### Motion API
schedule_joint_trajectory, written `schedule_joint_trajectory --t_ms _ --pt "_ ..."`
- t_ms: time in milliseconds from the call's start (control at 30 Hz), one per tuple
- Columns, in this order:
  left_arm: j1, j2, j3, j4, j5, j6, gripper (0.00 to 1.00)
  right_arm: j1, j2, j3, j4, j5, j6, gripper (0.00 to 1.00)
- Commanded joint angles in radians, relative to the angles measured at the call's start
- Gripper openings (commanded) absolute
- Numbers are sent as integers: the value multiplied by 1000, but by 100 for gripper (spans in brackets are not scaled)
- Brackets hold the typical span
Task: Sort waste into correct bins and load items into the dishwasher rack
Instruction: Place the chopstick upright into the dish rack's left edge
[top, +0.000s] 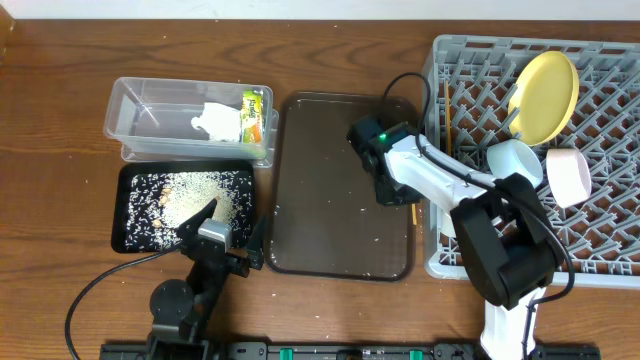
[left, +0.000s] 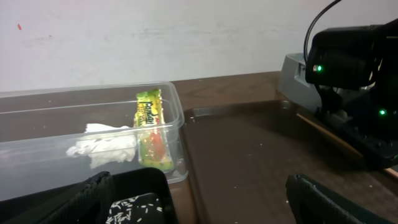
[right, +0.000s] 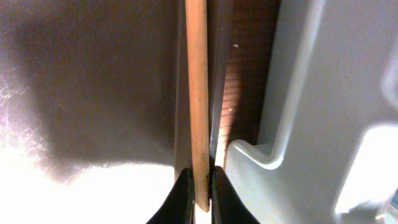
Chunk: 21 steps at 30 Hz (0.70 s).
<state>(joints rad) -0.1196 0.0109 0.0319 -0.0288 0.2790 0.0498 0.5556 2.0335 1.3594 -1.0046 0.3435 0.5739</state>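
Observation:
My right gripper (top: 392, 188) is shut on a thin wooden chopstick (right: 198, 93) at the right edge of the dark brown serving tray (top: 330, 200), beside the grey rack's wall (right: 323, 93). The chopstick's end shows below the gripper (top: 413, 212). The rack (top: 600, 240) holds a yellow plate (top: 545, 95), a light blue bowl (top: 513, 160), a cream-white bowl (top: 568, 175) and another chopstick (top: 447, 125). The clear tub (top: 140, 105) holds a white tissue (top: 218, 122) and the snack wrapper (top: 253, 115). The black tray (top: 135, 235) holds rice grains (top: 190, 195). My left gripper (top: 228, 243) is open and empty at the black tray's front right corner.
In the left wrist view the tub (left: 37, 112), the tissue (left: 102, 146), the wrapper (left: 152, 130) and the serving tray (left: 249, 155) lie ahead, with the right arm (left: 348, 62) at far right. A few grains dot the serving tray. The white cup is not visible in that view.

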Motion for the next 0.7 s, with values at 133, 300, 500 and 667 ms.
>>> schedule_joint_trajectory --t_ms 133,300,500,667 --pt "-3 -7 -28 -14 8 2 91 8 -164 15 58 -131 -47 1" --pt "-3 -7 -28 -14 8 2 91 -6 -323 15 77 -129 -60 1" --pt "-3 -7 -28 -14 8 2 91 -79 -465 15 82 -52 -101 1" --pt "-3 -7 -28 -14 8 2 91 -211 -469 15 127 -49 -237 1"
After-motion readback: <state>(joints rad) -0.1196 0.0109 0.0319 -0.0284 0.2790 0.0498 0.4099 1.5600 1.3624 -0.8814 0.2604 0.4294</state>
